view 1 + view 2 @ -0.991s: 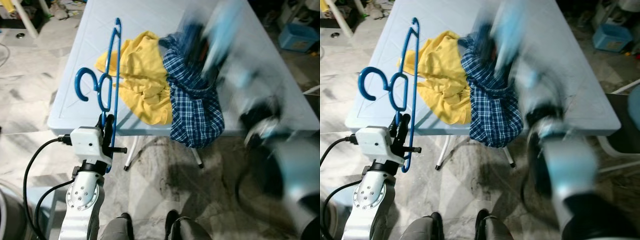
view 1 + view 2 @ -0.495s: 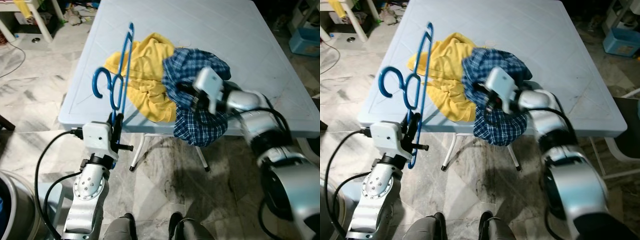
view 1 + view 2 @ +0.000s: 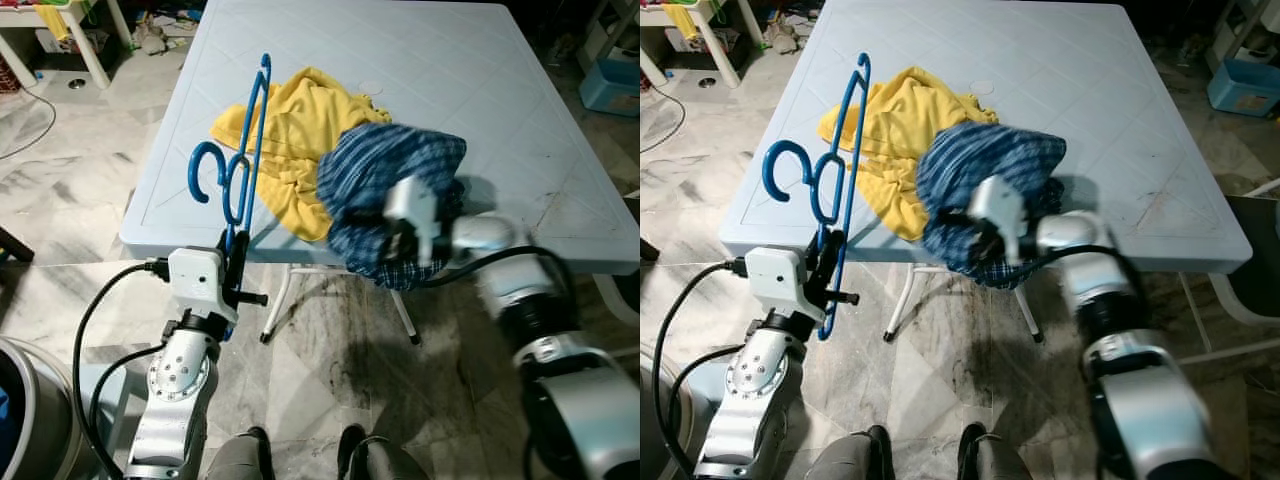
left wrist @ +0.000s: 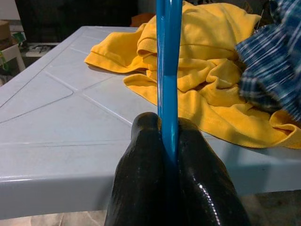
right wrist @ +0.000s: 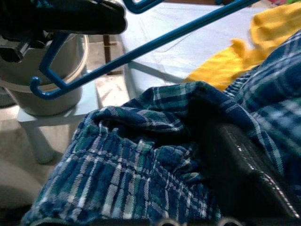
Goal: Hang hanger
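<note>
Left hand [image 4: 168,141] upright, clamped on blue hanger [image 3: 243,160]; right hand [image 5: 235,160] grips plaid shirt [image 3: 390,190]

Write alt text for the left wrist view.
Two black fingers of the left pincer clamp an upright blue hanger. Behind it, a yellow garment lies crumpled on a pale blue table, with blue plaid cloth beside it.

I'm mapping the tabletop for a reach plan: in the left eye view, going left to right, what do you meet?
blue hanger held by the left gripper → yellow garment → blue plaid garment → right gripper
</note>
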### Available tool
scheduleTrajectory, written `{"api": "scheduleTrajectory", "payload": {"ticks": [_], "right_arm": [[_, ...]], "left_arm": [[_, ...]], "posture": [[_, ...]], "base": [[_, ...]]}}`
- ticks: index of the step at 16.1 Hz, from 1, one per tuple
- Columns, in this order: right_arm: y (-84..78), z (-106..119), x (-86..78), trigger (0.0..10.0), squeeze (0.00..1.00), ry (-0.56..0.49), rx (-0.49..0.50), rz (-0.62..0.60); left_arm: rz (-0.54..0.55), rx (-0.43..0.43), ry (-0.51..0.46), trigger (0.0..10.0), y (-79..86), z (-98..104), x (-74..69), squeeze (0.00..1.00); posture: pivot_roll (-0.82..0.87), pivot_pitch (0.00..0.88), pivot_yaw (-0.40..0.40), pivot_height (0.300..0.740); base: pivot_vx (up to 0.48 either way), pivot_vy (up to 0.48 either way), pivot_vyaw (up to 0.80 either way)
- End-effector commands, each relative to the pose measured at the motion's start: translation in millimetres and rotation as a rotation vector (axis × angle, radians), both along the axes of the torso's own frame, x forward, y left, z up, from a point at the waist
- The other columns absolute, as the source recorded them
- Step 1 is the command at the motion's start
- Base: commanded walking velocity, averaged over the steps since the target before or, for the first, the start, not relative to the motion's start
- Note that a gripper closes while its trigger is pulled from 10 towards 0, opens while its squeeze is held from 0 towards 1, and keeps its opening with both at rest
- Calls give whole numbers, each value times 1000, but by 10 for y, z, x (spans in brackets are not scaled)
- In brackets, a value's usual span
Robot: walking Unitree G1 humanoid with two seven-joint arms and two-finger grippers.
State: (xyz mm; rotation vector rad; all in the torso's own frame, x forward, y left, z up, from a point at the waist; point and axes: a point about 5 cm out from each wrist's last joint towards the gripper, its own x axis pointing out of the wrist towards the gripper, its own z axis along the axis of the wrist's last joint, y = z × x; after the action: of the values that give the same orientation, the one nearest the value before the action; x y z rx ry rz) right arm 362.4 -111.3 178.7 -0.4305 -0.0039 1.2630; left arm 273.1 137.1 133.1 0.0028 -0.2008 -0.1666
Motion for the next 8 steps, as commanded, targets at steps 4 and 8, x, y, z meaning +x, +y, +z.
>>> {"api": "scheduleTrajectory", "payload": {"ticks": [4, 8], "right_arm": [[236, -61, 172, 10000, 1000, 67, 27, -240], [294, 89, 407, 10000, 1000, 65, 96, -624]], "left_arm": [[11, 17, 152, 10000, 41, -305, -77, 0], [16, 20, 152, 10000, 57, -300, -79, 0]], "posture": [[162, 231, -35, 740], [172, 230, -35, 740]], "base": [[0, 0, 0], [0, 0, 0]]}}
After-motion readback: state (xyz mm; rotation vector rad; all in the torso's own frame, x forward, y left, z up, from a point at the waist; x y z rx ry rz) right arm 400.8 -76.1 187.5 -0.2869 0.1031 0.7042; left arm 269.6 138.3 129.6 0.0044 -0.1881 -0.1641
